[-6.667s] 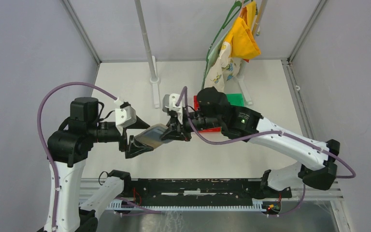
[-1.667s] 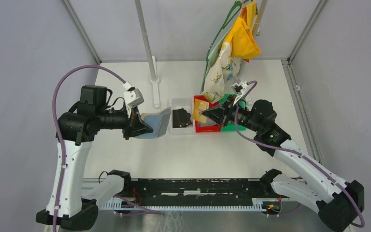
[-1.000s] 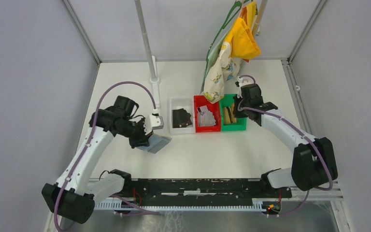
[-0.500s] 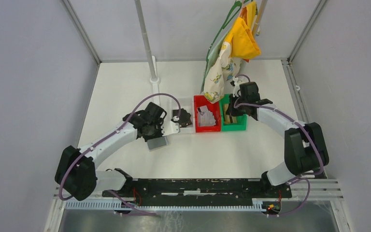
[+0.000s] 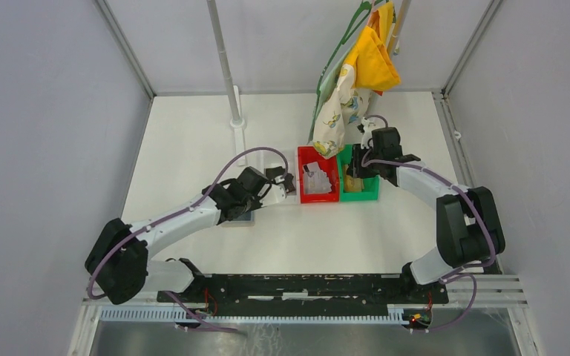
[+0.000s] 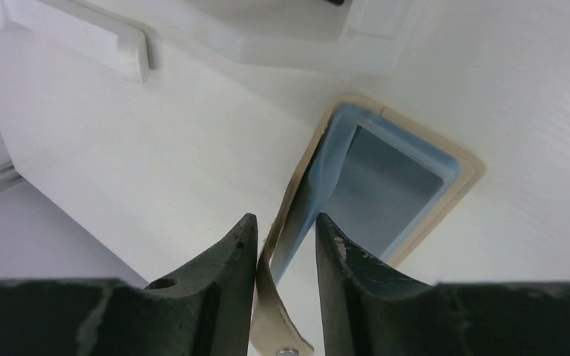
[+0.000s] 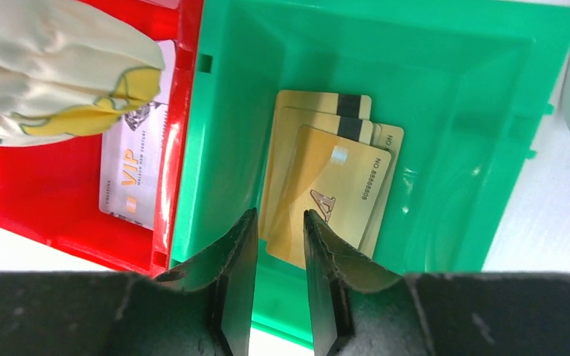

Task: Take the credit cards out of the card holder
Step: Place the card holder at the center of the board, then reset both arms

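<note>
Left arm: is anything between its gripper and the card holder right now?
Nothing visible. The card holder lies open on the table. Its upturned flap already sits in the gap of the left gripper, with the jaws parted on either side of it.

"VIP" on pale card (image 7: 129, 176)

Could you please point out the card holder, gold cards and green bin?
card holder (image 6: 393, 185), left wrist view, blue inner panel.
gold cards (image 7: 334, 178), right wrist view, top card's face.
green bin (image 7: 460, 111), right wrist view, bare floor.
</note>
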